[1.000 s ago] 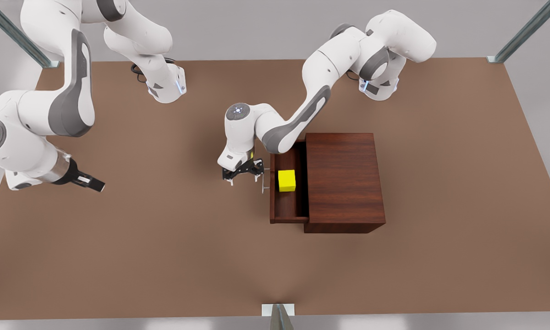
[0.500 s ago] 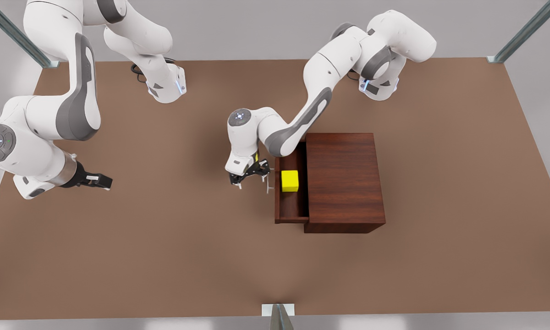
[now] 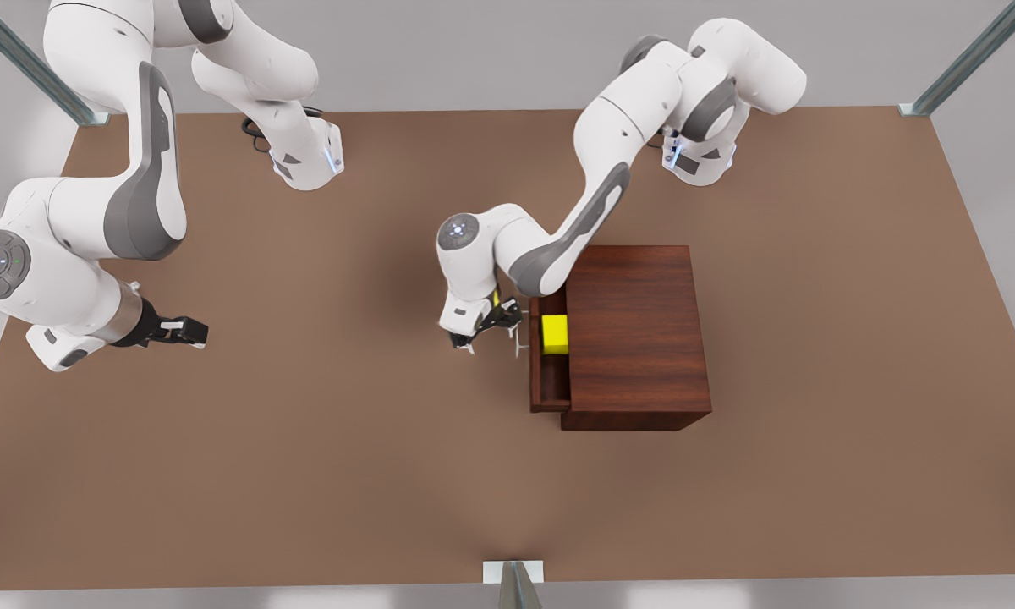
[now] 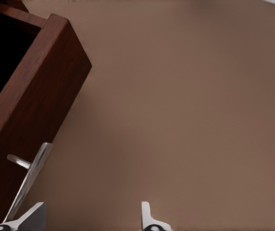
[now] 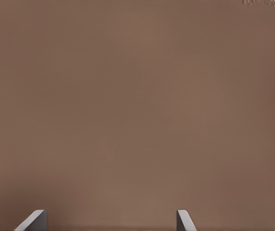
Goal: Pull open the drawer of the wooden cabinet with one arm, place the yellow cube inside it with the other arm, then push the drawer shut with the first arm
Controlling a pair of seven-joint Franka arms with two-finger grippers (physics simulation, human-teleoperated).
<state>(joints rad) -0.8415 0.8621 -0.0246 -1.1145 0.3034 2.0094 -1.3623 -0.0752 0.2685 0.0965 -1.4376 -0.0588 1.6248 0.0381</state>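
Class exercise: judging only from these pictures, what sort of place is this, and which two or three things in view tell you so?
Probably a simulated robot test cell, not a home: a bare brown table framed by metal struts, two white arms mounted at its edge, and one wooden cabinet and a yellow cube as the only props.

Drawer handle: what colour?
Silver, a thin bar handle on the dark wood drawer; clearest in the left wrist view.

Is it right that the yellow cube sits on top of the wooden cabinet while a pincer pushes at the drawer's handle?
Not quite. In the front view the yellow cube lies inside the partly open drawer, not on top of the wooden cabinet. The rest holds: the left pincer, fingers open, is at the silver handle, while the right pincer waits far off over the table.
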